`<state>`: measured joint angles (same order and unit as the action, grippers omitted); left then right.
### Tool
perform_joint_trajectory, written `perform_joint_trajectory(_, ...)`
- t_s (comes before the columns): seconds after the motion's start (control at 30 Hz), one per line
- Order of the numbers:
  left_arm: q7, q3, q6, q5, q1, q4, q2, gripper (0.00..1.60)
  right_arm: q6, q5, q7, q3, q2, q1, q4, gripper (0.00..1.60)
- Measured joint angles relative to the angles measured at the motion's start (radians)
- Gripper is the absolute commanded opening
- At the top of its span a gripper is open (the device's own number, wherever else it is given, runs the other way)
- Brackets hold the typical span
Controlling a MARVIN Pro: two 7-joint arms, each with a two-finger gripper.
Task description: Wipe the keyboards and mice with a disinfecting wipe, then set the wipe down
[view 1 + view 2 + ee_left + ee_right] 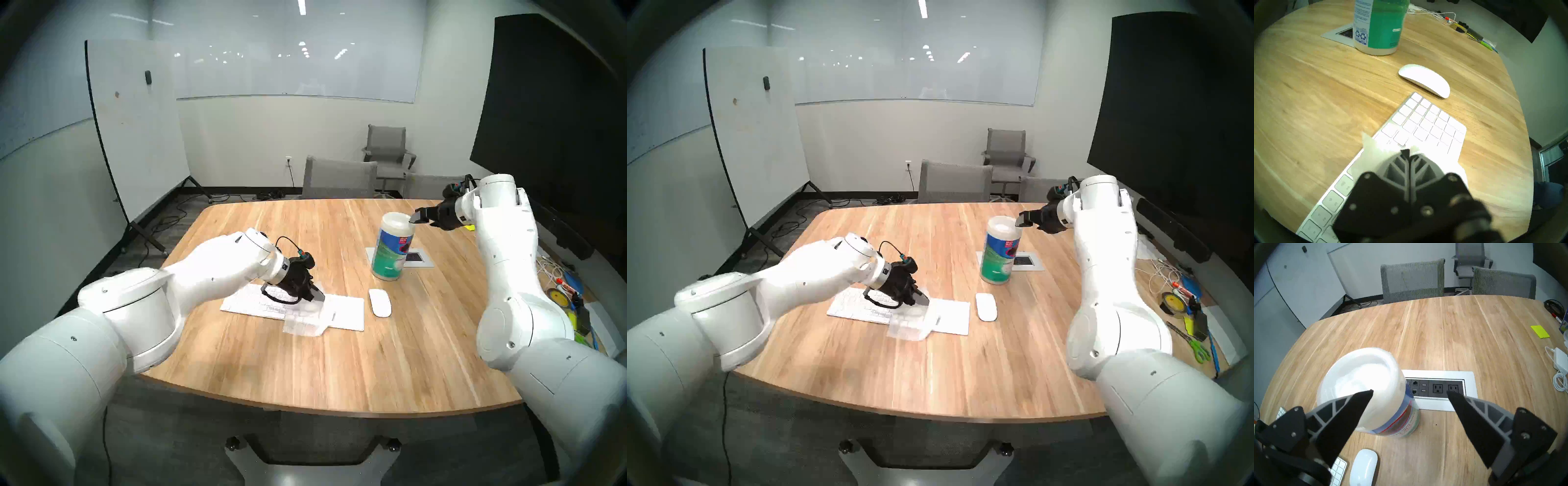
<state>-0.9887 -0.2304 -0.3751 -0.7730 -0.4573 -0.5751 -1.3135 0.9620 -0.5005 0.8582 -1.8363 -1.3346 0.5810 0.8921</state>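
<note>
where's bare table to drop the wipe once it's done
Bare wood lies along the table's near edge below the keyboard, and across the far-left stretch behind it. Crowded: the right edge's clutter, and between mouse and canister.

The two head views look down from above the near edge of the wooden table [339, 356], facing the far wall; they are nearly alike, the right eye's shifted slightly. Both take in the whole tabletop from fairly far off, with both arms entering from the near corners.

The left wrist view sits low and close over the keyboard [1425, 125], facing rightward across the table toward the mouse [1423, 79] and the base of the canister [1379, 27].

The right wrist view hangs above the canister's white lid [1362, 378], facing the far chairs and looking down on the outlet panel [1439, 389]. All four views share the canister and mouse.
</note>
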Motion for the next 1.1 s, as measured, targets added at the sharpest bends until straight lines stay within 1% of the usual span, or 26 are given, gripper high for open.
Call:
perform_joint_trajectory(0.37,-0.021,-0.001,0.001,0.0,0.015,0.052,-0.034,0.0,0.0,0.0,0.0,0.0,0.0,0.0,0.0,1.6)
perform_joint_trajectory(0.67,-0.032,-0.002,0.004,0.001,0.036,0.103,-0.075,0.0,0.0,0.0,0.0,0.0,0.0,0.0,0.0,1.6)
perform_joint_trajectory(0.8,-0.033,-0.002,0.016,0.005,0.052,0.173,-0.107,0.0,0.0,0.0,0.0,0.0,0.0,0.0,-0.001,1.6)
perform_joint_trajectory(0.93,-0.032,-0.002,0.026,0.008,0.061,0.219,-0.125,0.0,0.0,0.0,0.0,0.0,0.0,0.0,-0.001,1.6)
perform_joint_trajectory(1.03,-0.027,-0.002,0.042,0.01,0.069,0.271,-0.147,0.0,0.0,0.0,0.0,0.0,0.0,0.0,-0.001,1.6)
perform_joint_trajectory(1.1,-0.025,-0.002,0.048,0.011,0.07,0.287,-0.155,0.0,0.0,0.0,0.0,0.0,0.0,0.0,-0.001,1.6)
